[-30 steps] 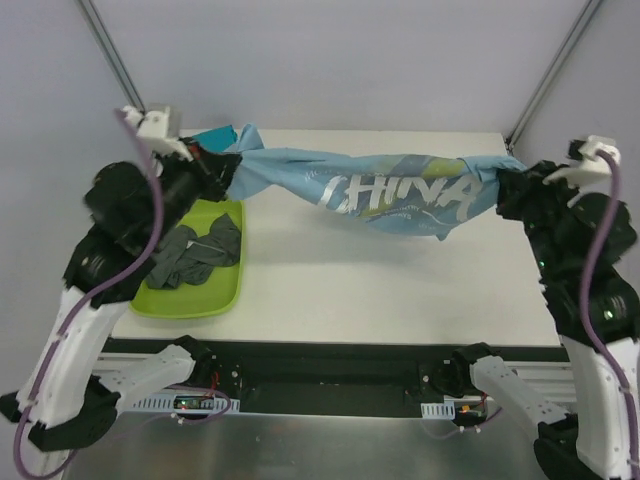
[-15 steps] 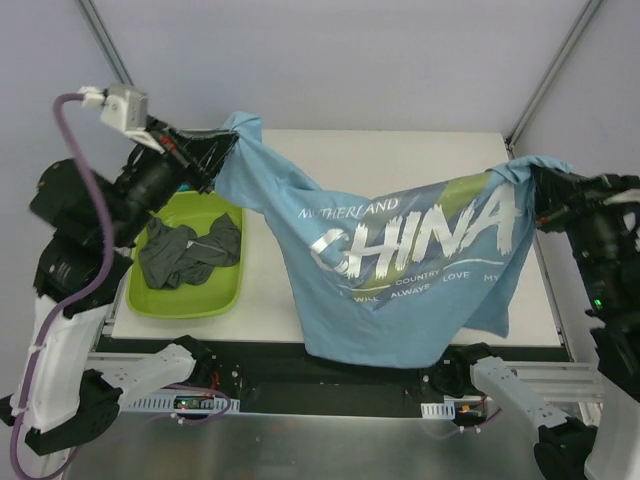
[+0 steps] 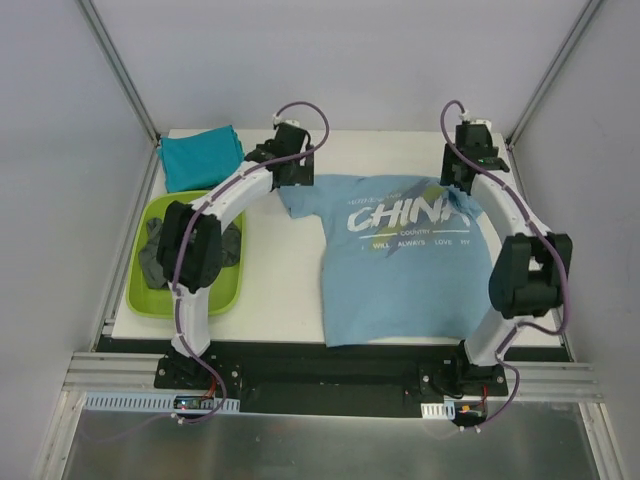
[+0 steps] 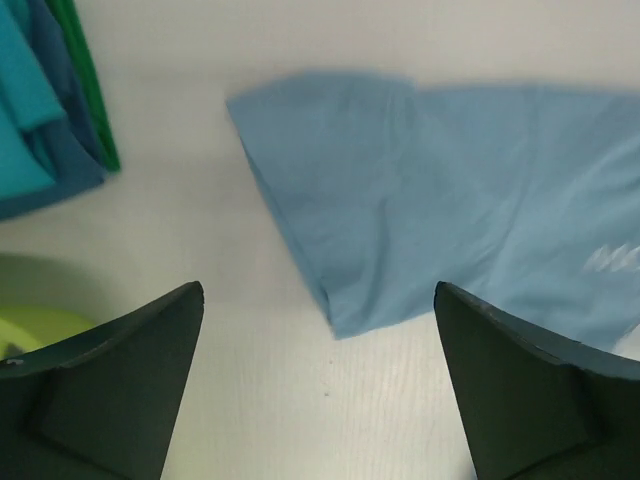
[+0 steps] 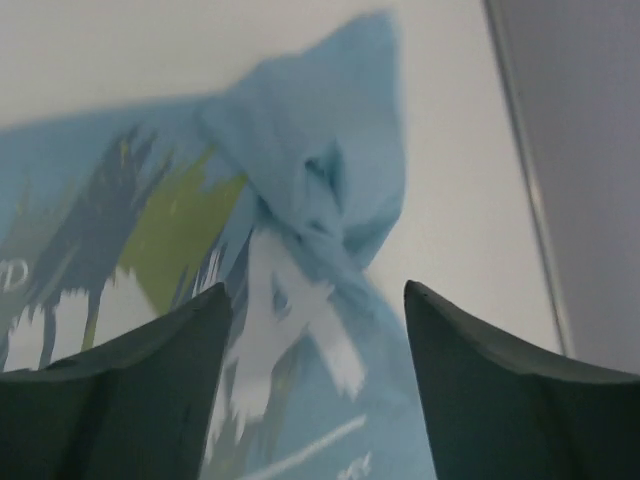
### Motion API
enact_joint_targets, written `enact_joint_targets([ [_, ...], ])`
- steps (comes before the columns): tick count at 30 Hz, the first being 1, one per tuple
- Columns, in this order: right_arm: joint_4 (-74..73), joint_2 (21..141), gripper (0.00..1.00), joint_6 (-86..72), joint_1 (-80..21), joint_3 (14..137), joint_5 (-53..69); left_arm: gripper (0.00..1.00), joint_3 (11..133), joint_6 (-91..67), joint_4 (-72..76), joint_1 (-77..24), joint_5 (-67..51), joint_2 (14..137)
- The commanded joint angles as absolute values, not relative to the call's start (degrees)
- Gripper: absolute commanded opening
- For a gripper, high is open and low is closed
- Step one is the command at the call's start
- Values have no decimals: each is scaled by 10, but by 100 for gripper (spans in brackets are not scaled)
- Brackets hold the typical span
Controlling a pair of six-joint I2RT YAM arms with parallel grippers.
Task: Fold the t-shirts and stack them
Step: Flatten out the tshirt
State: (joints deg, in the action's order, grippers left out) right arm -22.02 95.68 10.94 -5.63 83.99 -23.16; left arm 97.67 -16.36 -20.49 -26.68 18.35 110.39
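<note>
Both arms (image 3: 235, 195) (image 3: 505, 200) stretch forward, left fingers (image 4: 110, 390) and right fingers (image 5: 120, 390) open above the light blue t-shirt (image 3: 400, 270).

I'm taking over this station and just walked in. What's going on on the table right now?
Two robot arms are working on a light blue t-shirt, which lies spread print-up on the table. The left gripper hovers open over one flat sleeve, the right gripper open over the bunched sleeve opposite. Neither holds anything, and no fold is made yet. A folded teal t-shirt sits at the far left corner, and a dark grey t-shirt lies crumpled in the lime-green tub.
</note>
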Motion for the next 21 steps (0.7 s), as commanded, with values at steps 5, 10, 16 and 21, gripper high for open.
enact_joint_targets([
  [5, -202, 996, 99, 51, -53, 832, -244, 99, 1051, -200, -224, -267, 96, 1151],
  [10, -237, 940, 96, -37, -54, 755, -160, 99, 1087, -224, -206, -269, -31, 1201],
  [16, -281, 864, 96, -122, -54, 632, -86, 99, 1204, -254, -187, -277, -129, 1317],
  [21, -279, 806, 96, -171, -54, 542, -62, 99, 1246, -270, -186, -279, -118, 1383],
])
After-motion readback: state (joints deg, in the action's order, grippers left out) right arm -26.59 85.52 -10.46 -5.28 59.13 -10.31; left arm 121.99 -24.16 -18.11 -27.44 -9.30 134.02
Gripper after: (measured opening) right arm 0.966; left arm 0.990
